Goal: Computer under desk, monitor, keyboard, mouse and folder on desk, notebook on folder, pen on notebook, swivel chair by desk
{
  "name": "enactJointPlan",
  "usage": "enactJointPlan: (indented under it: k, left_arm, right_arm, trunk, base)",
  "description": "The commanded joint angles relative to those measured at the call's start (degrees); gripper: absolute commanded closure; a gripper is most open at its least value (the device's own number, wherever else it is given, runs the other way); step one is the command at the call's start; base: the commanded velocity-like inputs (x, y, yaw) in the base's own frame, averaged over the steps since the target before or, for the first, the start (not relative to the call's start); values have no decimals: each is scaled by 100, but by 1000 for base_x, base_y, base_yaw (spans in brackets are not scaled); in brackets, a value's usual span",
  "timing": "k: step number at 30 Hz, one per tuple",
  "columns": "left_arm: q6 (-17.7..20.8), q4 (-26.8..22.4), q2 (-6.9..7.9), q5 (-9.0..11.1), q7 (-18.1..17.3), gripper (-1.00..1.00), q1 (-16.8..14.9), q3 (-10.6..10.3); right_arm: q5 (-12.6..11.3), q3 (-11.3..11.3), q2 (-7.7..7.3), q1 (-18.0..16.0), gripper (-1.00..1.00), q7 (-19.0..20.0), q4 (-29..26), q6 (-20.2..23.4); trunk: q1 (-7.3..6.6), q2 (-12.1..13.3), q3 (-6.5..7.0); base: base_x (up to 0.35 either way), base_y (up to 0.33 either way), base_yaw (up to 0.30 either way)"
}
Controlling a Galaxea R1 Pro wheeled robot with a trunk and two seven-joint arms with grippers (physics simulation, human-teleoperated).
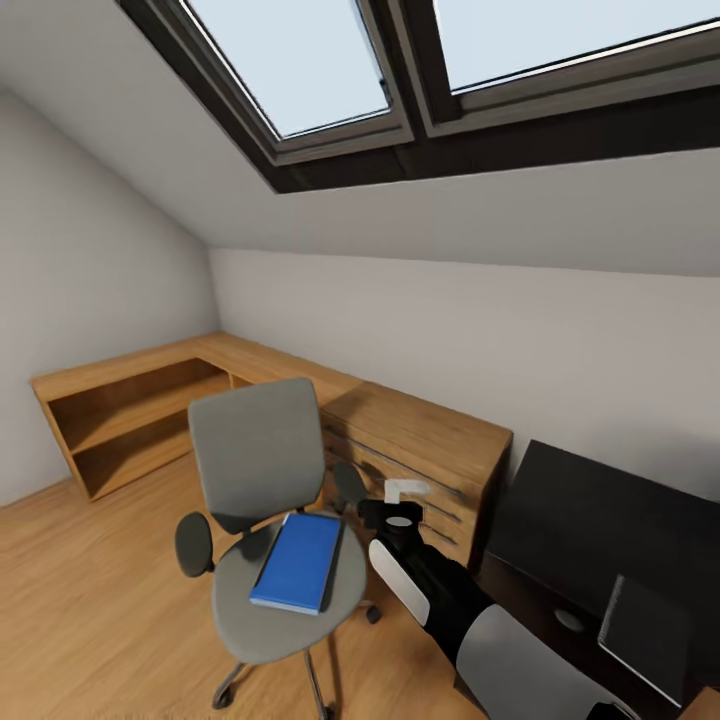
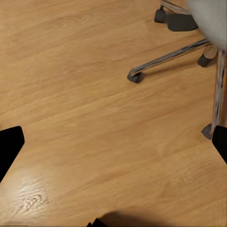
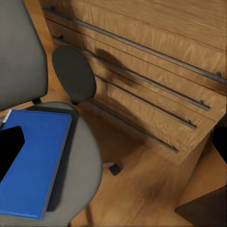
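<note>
The swivel chair [image 1: 262,500] stands on the wood floor with the bright blue folder [image 1: 298,560] flat on its grey seat. My right gripper [image 1: 400,497] hangs open just right of the chair, beside its right armrest. In the right wrist view the folder [image 3: 33,161] lies on the seat [image 3: 85,165] under one finger [image 3: 9,149] of my open right gripper [image 3: 113,142]. The desk [image 1: 590,500] with its glossy black top is at the right. A dark grey flat thing with a pale edge [image 1: 645,628], apparently the notebook, lies on it. My left gripper [image 2: 113,142] is open over bare floor near the chair's chrome base [image 2: 165,59].
A light wooden dresser [image 1: 420,440] with long bar handles [image 3: 142,47] stands right behind the chair, between it and the desk. A low open wooden shelf [image 1: 130,410] runs along the left wall. Sloped walls and skylights are overhead. Open floor lies left of the chair.
</note>
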Motion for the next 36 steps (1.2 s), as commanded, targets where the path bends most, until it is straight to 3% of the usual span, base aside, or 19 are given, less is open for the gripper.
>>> enactJointPlan:
  k: [1, 36]
  left_arm:
    - [-30, -1, 0, 53, 10, -100, -3, -8]
    - [-34, -1, -8, 45, 10, -100, -3, -8]
  right_arm:
    - [-21, 12, 0, -6, -100, -38, -5, 26]
    - [-13, 12, 0, -6, -100, -32, -4, 25]
  trunk:
    - [1, -6, -10]
    - [1, -6, -86]
  base:
    - [0, 1, 280]
    - [0, 0, 278]
